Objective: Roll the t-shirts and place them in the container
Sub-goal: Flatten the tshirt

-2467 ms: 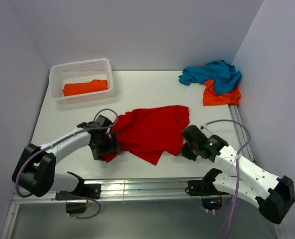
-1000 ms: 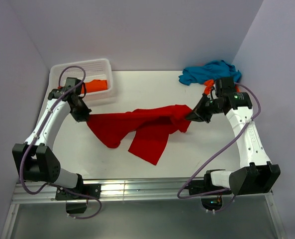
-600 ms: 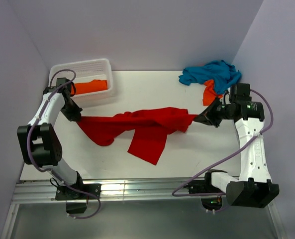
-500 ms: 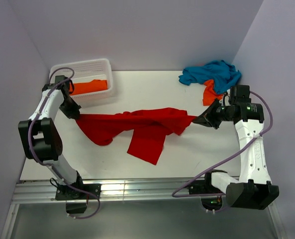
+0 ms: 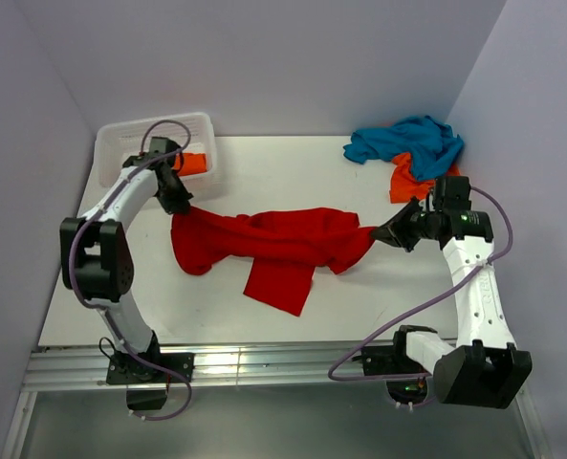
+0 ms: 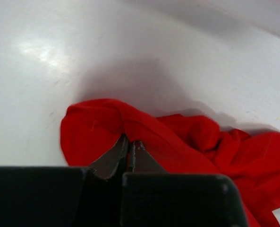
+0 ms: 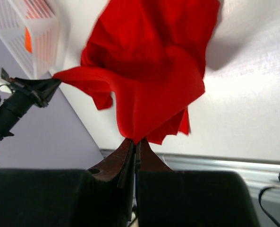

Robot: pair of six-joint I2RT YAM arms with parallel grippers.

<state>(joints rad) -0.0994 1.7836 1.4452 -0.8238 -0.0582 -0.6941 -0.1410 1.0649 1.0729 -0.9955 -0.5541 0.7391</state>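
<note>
Left end effector and right end effector both clamped.

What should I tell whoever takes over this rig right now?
Left gripper: shut on the red t-shirt, at its left end.
Right gripper: shut on its right end.
The shirt is stretched between them over the table, unrolled.
One orange t-shirt lies in the basket; I cannot tell whether it is rolled.
The teal t-shirt and second orange t-shirt are heaped at the far right corner.
To do: lay the red one flat, roll it, then the heap.
</note>
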